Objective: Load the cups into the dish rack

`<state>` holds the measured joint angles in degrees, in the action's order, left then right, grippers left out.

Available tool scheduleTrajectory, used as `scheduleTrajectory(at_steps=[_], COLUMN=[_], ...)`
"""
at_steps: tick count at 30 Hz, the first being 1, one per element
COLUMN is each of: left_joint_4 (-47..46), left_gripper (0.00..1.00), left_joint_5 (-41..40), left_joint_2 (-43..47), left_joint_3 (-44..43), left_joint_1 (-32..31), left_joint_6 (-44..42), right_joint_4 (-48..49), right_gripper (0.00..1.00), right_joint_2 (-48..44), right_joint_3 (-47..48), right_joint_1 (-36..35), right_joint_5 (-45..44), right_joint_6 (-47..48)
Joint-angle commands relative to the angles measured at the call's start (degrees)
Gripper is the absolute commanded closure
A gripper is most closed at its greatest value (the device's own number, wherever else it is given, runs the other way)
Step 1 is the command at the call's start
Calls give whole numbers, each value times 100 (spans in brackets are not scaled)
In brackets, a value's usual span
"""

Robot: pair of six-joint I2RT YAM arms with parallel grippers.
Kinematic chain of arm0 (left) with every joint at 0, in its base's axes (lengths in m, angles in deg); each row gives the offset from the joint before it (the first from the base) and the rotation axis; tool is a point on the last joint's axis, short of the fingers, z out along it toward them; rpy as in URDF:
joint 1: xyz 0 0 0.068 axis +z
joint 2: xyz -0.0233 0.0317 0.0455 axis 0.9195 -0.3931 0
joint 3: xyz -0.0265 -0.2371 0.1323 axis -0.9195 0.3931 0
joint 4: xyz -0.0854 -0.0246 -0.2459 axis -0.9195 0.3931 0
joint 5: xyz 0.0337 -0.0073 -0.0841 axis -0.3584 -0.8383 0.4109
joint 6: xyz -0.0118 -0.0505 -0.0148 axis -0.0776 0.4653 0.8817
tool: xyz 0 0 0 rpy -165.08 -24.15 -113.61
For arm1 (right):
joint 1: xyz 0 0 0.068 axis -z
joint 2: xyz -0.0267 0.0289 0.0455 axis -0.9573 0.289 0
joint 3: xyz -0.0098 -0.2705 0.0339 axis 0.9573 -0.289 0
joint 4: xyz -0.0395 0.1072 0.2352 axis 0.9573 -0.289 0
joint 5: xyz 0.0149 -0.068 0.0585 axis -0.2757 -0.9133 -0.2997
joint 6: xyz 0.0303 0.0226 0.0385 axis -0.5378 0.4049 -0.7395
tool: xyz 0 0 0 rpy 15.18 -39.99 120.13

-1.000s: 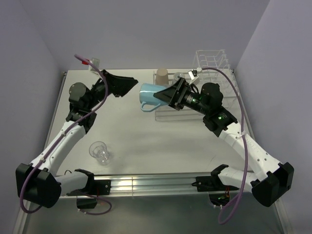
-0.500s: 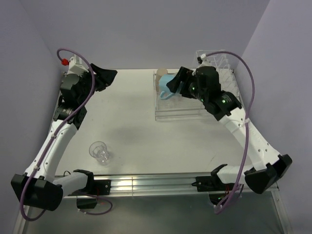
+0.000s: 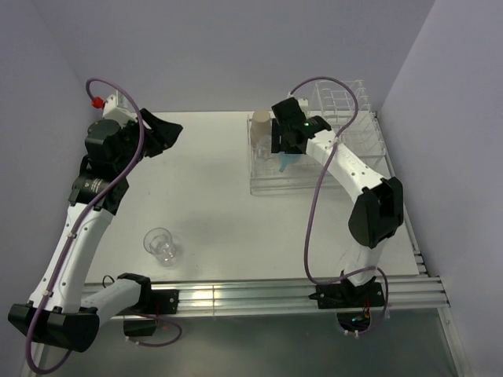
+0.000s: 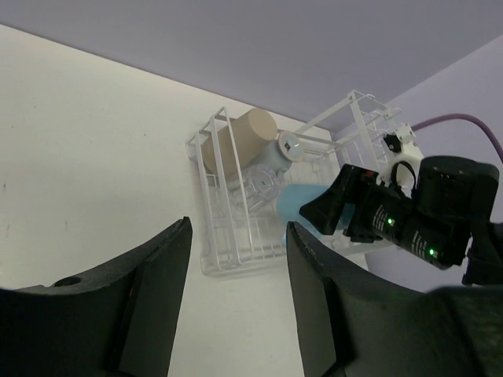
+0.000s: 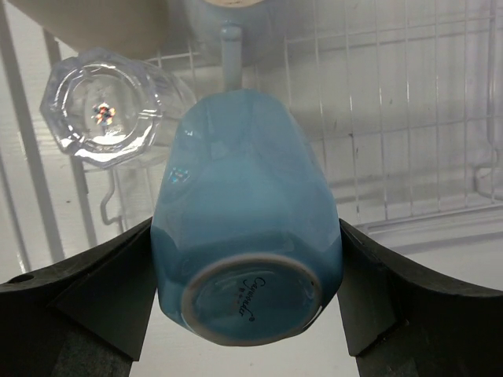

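- We are starting with the right gripper [image 5: 244, 271]. Its two dark, matte fingers are clamping the flanks of the light blue mug [image 5: 247, 228], which is sitting between them with its base turned back toward the wrist.
- The mug is glossy glazed ceramic with softly faceted sides and an unglazed foot ring bearing a small printed mark. Its mouth is pointing away from the gripper, down at the dish rack [image 5: 409, 118].
- Over the last second this arm has been swinging the mug down from above the open table, where it was held sideways, to a spot over the rack's low grid. We are judging the placing step nearly done, with only lowering and release left. Whether the rim is touching the wires yet, we cannot tell.
- Just left of the fingers, a clear tumbler [image 5: 106, 118] of ribbed, faceted glass is already resting in the thin white wire grid.
- Just beyond the gripper, the tan paper cup [image 3: 260, 126] is standing in the rack, matte and tapered, and something pale blue is showing past the mug.
- Far to the left of the gripper, the left gripper [image 3: 161, 132] has been pulling back, with its jaws spread and nothing between them.
- Well away, nearer the arm bases, a second clear tumbler [image 3: 160, 245] is waiting on the table, not yet loaded.
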<state>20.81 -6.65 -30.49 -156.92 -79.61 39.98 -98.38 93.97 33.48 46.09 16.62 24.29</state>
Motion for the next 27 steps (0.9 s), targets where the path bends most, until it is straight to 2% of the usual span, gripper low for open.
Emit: scheduleTrajectory(at_steps=[1,9,27], left_joint_4=[345,538,670], left_gripper=[42,42,42], left_joint_5=[203,379,388], left_joint_2=[169,81,-147], left_joint_3=[-267,-267,-320], left_joint_1=[10,10,10], left_joint_6=[-325,-509,-694], right_joint_4=[115,-236,-447], right_gripper=[100,100,100], right_joint_2=[16,772,1221], right_joint_3=[721,1231,1179], right_joint_1=[118,277,470], right_joint_5=[-476,-521,-319], right_joint_6=[198,286,225])
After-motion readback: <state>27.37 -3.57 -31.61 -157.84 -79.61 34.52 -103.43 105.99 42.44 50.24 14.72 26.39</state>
